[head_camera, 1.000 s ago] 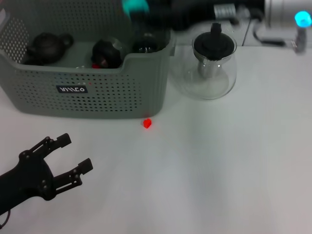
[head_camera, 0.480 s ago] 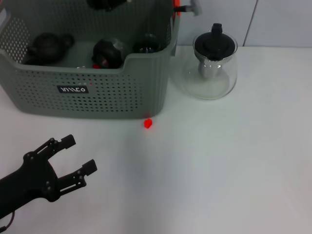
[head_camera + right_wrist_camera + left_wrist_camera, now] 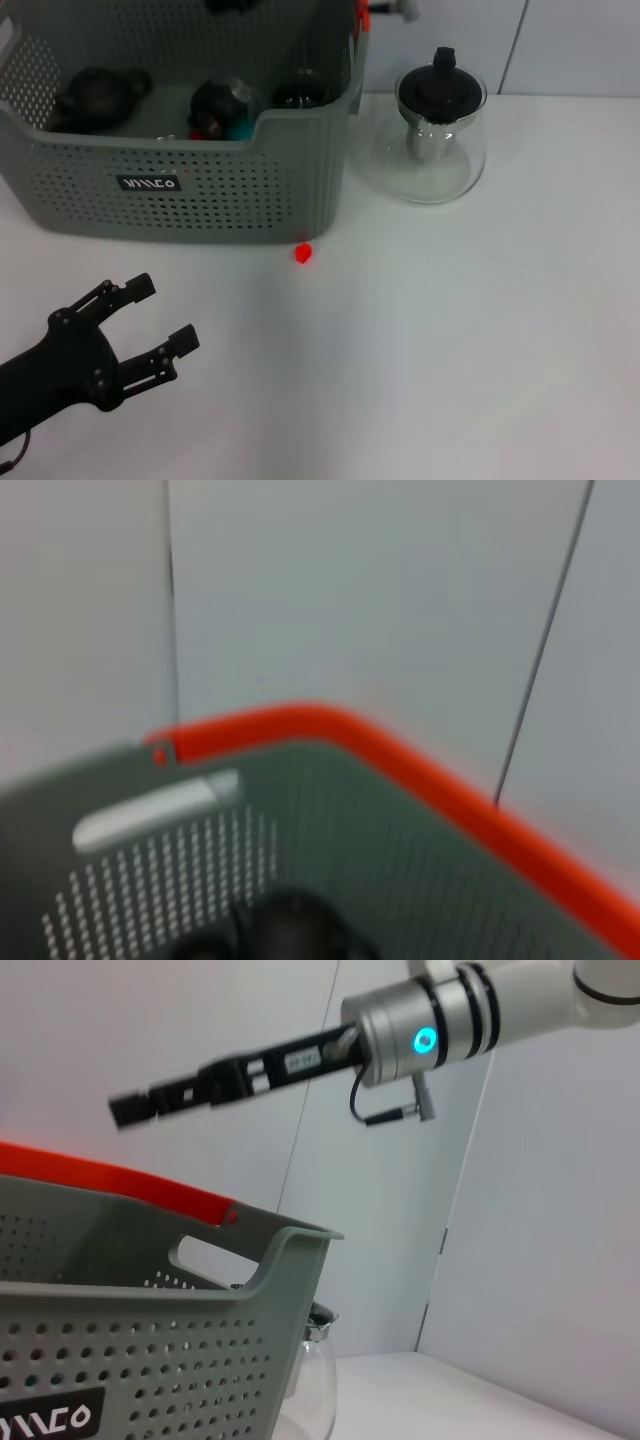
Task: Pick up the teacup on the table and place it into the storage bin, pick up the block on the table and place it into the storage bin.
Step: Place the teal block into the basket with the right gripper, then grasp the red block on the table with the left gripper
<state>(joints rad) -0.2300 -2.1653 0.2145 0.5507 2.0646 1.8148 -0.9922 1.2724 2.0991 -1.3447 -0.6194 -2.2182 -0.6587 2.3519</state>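
The bin [image 3: 190, 190] is standing at the far left of the white table [image 3: 450, 340], its logo label facing the robot and its orange rim showing at the back corner. Inside it, dark teaware is lying on the floor: a dark teapot [image 3: 95, 92] toward the bin's left end, a round black piece [image 3: 215, 105] near the middle with a spot of teal beside it, and a further dark item [image 3: 298, 92] toward the right end. Which of these is the teacup cannot be told.

The block [image 3: 303, 253], small and red, is lying on the table just in front of the bin's right front corner, apart from its wall.

The left gripper [image 3: 160, 320] is hovering low over the table in front of the bin's left half, well short of the block. Its black arm is reaching in from the near left edge, and its two fingers are pointing up and to the right toward the bin, spread wide with nothing between them.

The right gripper [image 3: 130, 1108] is reaching high above the bin's back rim, its white arm extended level and its slim black end pointing across the bin; whether its jaws are parted cannot be told.

A glass teapot [image 3: 432, 140] with a black lid is standing just right of the bin.
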